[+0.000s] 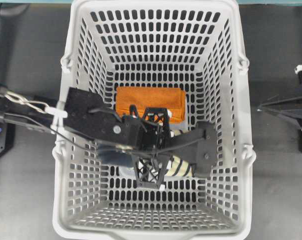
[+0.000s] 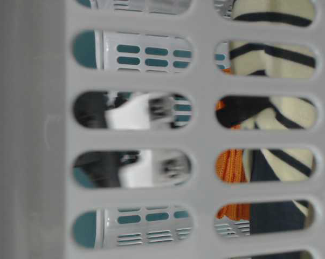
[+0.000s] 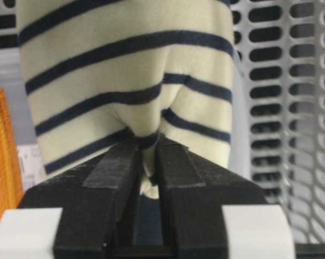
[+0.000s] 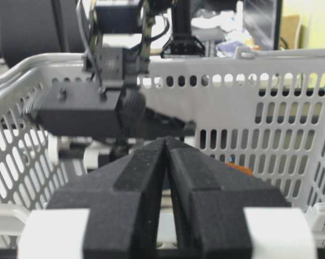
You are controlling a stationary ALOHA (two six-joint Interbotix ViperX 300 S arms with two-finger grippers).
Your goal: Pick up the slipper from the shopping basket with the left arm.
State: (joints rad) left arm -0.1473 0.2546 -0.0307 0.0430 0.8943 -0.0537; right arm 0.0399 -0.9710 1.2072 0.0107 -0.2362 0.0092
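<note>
inside the shopping basket (image 1: 241,125), left gripper (image 3: 147,154) pinched tight on the slipper (image 3: 124,81)'s striped upper, just beside an orange cloth (image 1: 151,102). outside the basket, right gripper (image 4: 166,143) closed, fingertips touching.

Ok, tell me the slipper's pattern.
Cream slipper with thin navy stripes, clearest in the left wrist view.

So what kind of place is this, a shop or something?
More likely a robot lab or test bench than a shop. The shopping basket sits on a plain dark tabletop between two black robot arms, and the right wrist view shows monitors and cluttered desks behind.
</note>
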